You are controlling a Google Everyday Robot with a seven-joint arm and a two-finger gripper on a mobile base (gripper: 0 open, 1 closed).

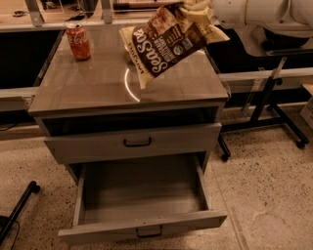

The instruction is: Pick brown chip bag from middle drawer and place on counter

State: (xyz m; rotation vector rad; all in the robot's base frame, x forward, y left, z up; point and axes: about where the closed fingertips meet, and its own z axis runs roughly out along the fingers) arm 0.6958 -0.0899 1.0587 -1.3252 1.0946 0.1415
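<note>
Your bag (168,41) hangs tilted in the air over the back right of the table (88,83). The gripper (198,12) holds its upper end at the top of the view, jaws closed on it. A red can (78,41) stands at the back left. Below, the lowest drawer (142,227) stands open over the speckled floor (264,195).

One claw (200,13) at the top right, gripping one chip bag (164,41); one soda can (78,41) far to its left; one bench (88,93) beneath it; two drawers lower down — closed drawer (132,142), open drawer (142,195).
</note>
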